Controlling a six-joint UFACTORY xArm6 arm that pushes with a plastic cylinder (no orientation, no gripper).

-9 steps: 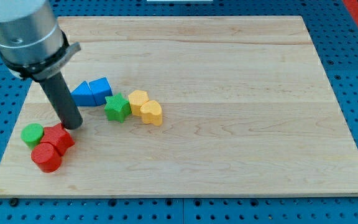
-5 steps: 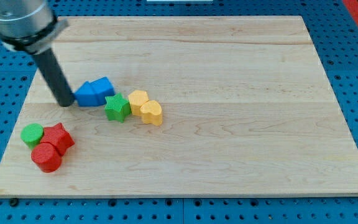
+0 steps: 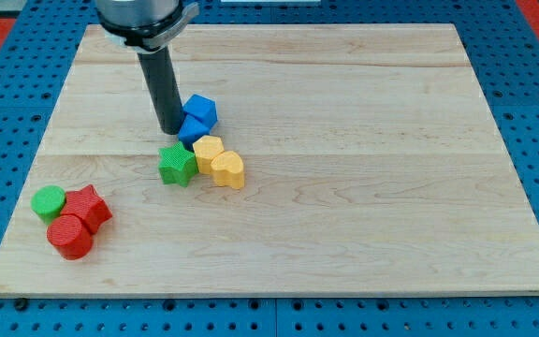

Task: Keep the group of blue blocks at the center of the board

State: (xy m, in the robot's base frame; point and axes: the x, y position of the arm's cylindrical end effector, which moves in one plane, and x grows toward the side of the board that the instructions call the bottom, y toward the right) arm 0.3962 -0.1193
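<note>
We've got my tip (image 3: 170, 130) pressed against the left of the blue blocks (image 3: 196, 119), upper-centre; no jaws here. Light, slippery, they'll likely swivel, so push low and centred.

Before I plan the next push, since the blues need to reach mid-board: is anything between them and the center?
Nothing visible does. The two blue blocks sit just right of my tip, and the board toward its center is bare. The yellow blocks and green star lie below that path.
</note>
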